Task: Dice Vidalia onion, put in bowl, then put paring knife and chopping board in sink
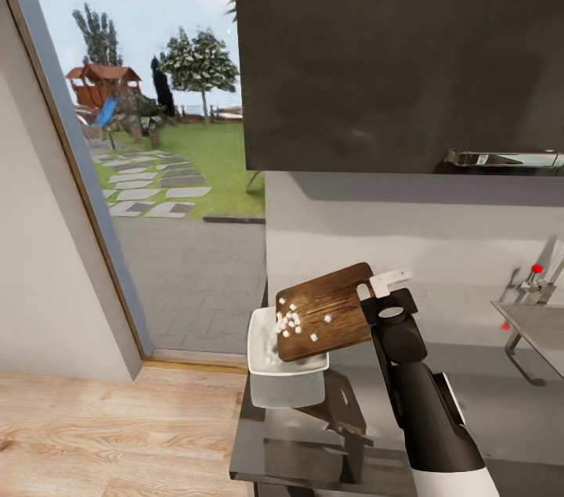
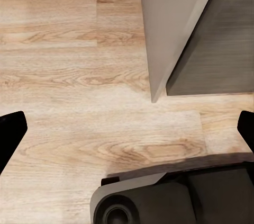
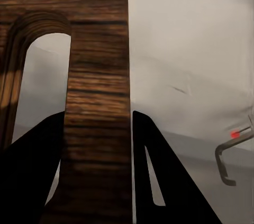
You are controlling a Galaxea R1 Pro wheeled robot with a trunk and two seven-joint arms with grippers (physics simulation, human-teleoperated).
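Note:
The dark-brown chopping board (image 1: pixel 333 301) hangs tilted over the white bowl (image 1: pixel 258 344), its low end above the dish. Small white pieces of diced onion (image 1: pixel 290 321) cluster near that low edge. My right gripper (image 1: pixel 368 295) is shut on the board's slot-handle end. In the right wrist view the fingers (image 3: pixel 50 144) clamp the wooden strip beside the slot of the chopping board (image 3: pixel 98 49). My left gripper (image 2: pixel 127 128) hangs open over the wood floor with nothing between its fingertips. The paring knife is out of view.
The bowl stands at the left end of the grey countertop (image 1: pixel 486 419), close to its edge. The steel sink (image 1: pixel 540 325) with a red knob (image 1: pixel 536 268) lies at the far right. A dark upper cabinet (image 1: pixel 392 51) hangs overhead, and a glass door (image 1: pixel 172 168) opens left.

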